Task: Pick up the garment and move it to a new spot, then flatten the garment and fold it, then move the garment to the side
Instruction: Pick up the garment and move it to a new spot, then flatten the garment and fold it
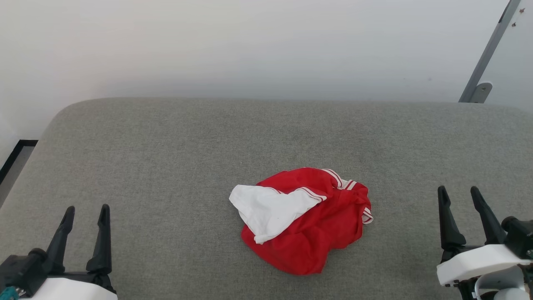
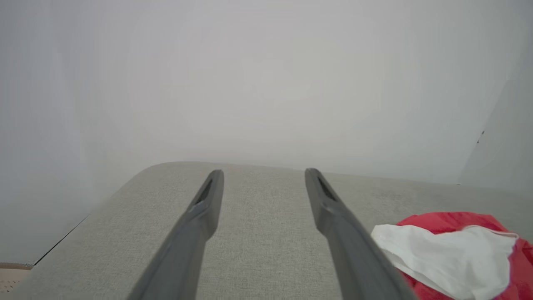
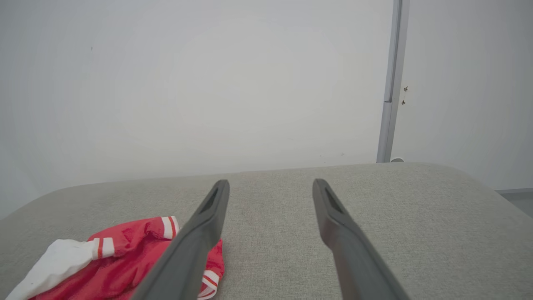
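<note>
- On the grey cushion (image 1: 166,146), head view: garment (image 1: 308,233) lies crumpled mid-surface between left gripper (image 1: 87,207) and right gripper (image 1: 458,189). Both are empty with fingers apart, well clear of it.
- Left wrist view: the white sleeve (image 2: 441,254) faces this side. If you pinch only that, the shirt will likely lift bunched.
- Right wrist view: striped bands (image 3: 168,227) face here, where the left wrist gets the sleeve. A grey pole (image 3: 391,83) stands behind.

Robot hardware: black jaws on white wrists.
Left jaws and right jaws each have two long, tapered matte-black fingers (image 1: 101,237), with a narrow slot (image 2: 205,191) near each tip. Black knuckle blocks (image 1: 25,271) sit on glossy white wrist shells (image 1: 479,260). There's a small teal part (image 1: 8,293) at the left wrist.
</note>
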Available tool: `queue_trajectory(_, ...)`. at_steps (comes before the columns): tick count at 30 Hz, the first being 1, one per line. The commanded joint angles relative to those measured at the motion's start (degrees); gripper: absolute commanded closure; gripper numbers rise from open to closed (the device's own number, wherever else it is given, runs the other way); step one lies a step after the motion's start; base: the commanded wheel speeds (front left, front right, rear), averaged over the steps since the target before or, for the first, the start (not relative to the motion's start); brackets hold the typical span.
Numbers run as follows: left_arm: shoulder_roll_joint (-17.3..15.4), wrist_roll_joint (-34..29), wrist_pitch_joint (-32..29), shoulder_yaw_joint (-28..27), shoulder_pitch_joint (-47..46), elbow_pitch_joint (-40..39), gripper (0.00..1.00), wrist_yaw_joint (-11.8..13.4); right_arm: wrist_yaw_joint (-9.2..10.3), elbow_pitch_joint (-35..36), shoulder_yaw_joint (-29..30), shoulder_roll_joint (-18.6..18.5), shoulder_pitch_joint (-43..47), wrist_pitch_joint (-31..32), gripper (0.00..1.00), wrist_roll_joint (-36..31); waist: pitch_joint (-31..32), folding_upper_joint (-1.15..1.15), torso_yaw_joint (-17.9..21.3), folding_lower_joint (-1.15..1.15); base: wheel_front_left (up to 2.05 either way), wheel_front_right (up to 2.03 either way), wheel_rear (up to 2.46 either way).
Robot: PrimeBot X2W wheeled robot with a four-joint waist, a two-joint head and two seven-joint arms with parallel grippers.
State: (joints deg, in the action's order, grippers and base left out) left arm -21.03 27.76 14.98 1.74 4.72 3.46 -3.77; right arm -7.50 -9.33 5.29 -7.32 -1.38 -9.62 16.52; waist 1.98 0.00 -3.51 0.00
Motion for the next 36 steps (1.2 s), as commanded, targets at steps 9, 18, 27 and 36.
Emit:
queue_trajectory(9,2.1,-2.0,0.3,-2.1,0.8,0.2,0.0,-1.7,0.02,0.2,-0.2,0.9,1.4,-0.6,0.0,-0.4,0.0,0.0,0.1,0.0,0.0,0.0,0.0)
queue_trajectory(18,3.8,-2.8,0.3,-2.6,1.0,0.2,0.0,-2.4,0.02,0.3,-0.1,1.3,1.8,-0.8,0.0,-0.4,-0.1,0.0,0.1,0.0,0.0,0.0,0.0)
queue_trajectory(27,4.5,-3.5,0.3,-3.0,0.7,0.7,0.0,-2.9,0.02,0.4,-0.1,1.5,1.6,-0.5,0.0,-0.9,-0.1,0.0,0.1,0.0,0.0,0.0,0.0)
queue_trajectory(36,3.0,-4.5,-1.1,-0.1,-1.2,1.7,0.0,-3.3,0.02,0.6,-0.5,1.2,1.4,-0.1,0.0,-1.0,-0.2,0.0,0.2,0.0,0.0,0.0,0.0)
